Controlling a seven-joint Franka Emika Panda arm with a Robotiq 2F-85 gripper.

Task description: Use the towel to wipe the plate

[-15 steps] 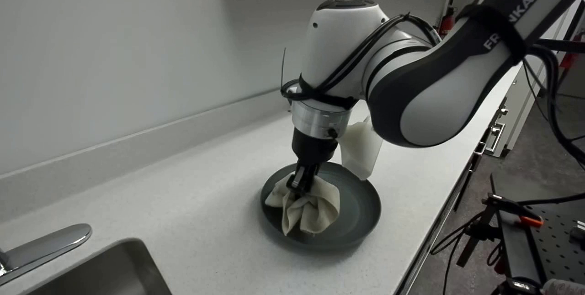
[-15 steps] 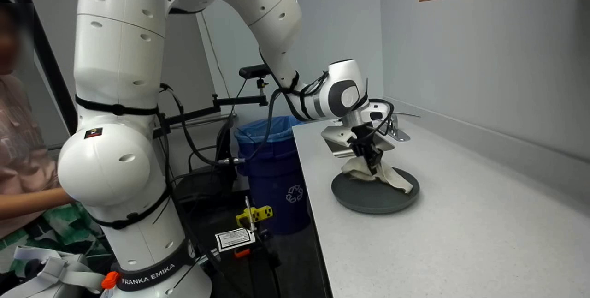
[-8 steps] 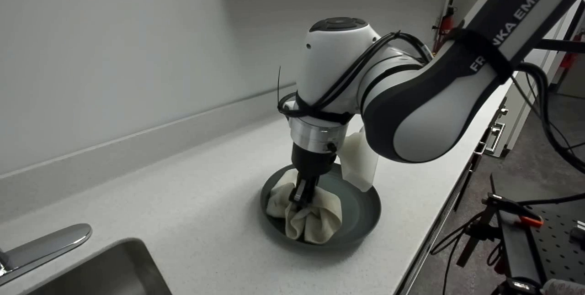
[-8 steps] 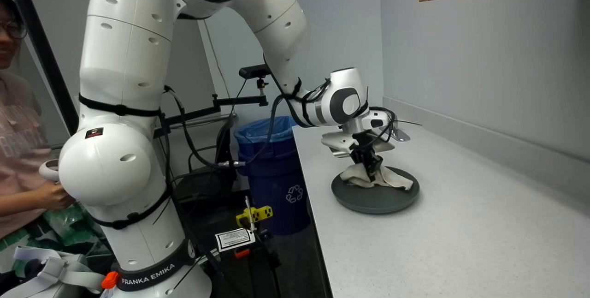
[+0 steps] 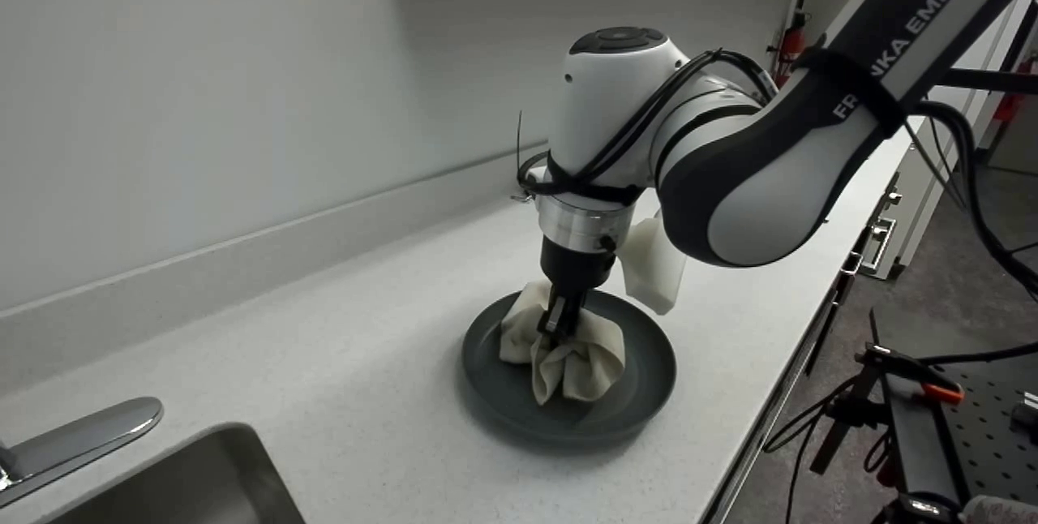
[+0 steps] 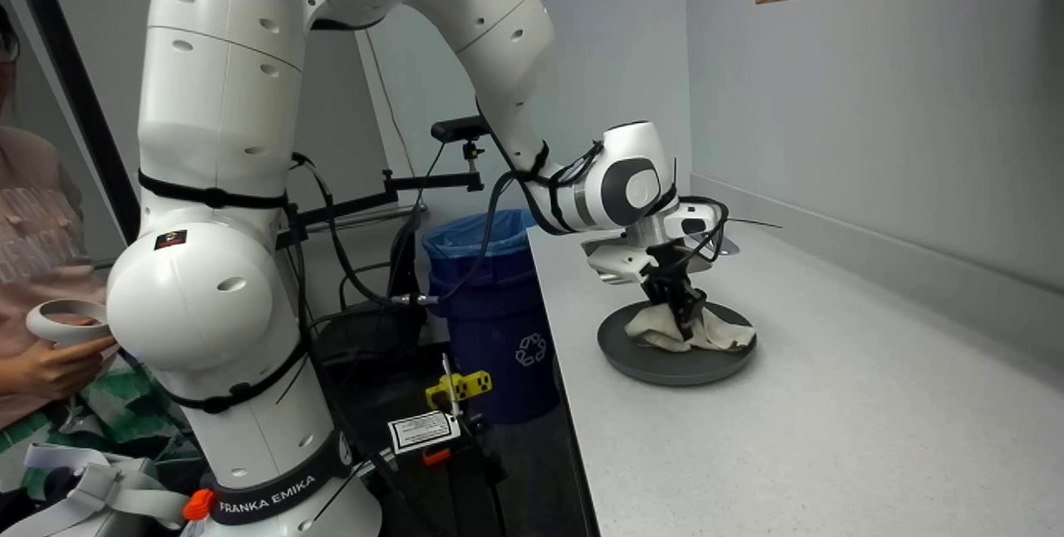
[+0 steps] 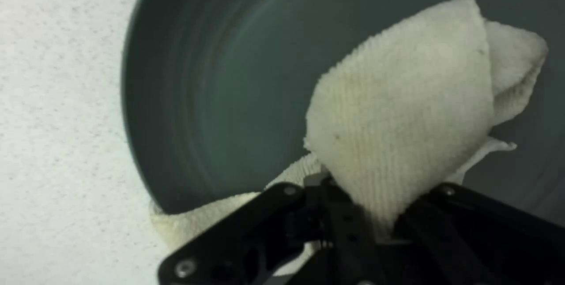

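Ribbed cream towel [image 7: 406, 95] clenched in the claw [image 5: 556, 336], on a round dark plate [image 7: 251, 77].
Claw black, grasping the towel where it gathers; loose folds fan out to either side over the plate, one overlapping the rim in the wrist view. Weave of fine parallel ridges, a small dark fleck on it. Plate dull grey-green, wall raised, faint concentric rings inside. Counter [image 5: 349, 378] pale with fine grey specks. In an exterior view, metal sink [image 5: 231, 463], corner rounded, and shiny faucet [image 5: 97, 436], both well apart from the plate.
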